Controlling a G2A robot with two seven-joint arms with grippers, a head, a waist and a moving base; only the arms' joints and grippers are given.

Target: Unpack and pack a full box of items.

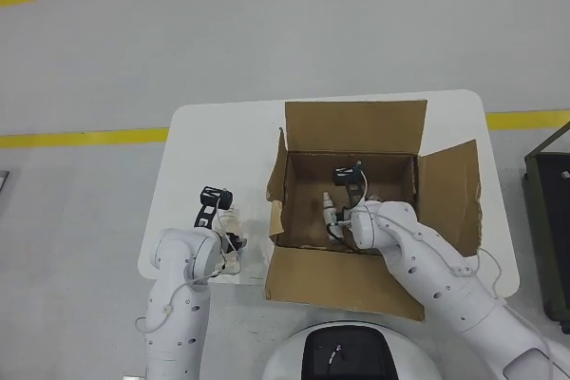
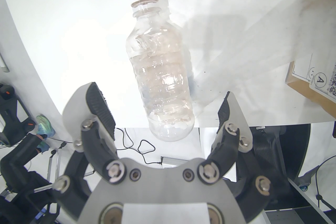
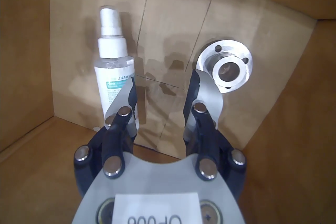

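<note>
A clear plastic bottle (image 2: 160, 75) with a white cap lies on the white table (image 1: 218, 142), near its front edge. My left gripper (image 2: 161, 96) is open, its fingers wide on either side of the bottle's base without touching it. In the top view this gripper (image 1: 214, 199) is left of the open cardboard box (image 1: 356, 123). My right gripper (image 3: 161, 88) is open and low inside the box (image 3: 26, 38), holding nothing. A white spray bottle (image 3: 113, 62) lies beside one finger and a metal flange (image 3: 227, 64) beside the other. From above, the right gripper (image 1: 347, 177) is over the box floor near the spray bottle (image 1: 328, 205).
The box flaps stand spread out on all sides, and a labelled corner of the box (image 2: 315, 83) is close to the left gripper. A dark framed cart (image 1: 560, 228) stands past the table's right edge. Bare table surface lies behind the left gripper.
</note>
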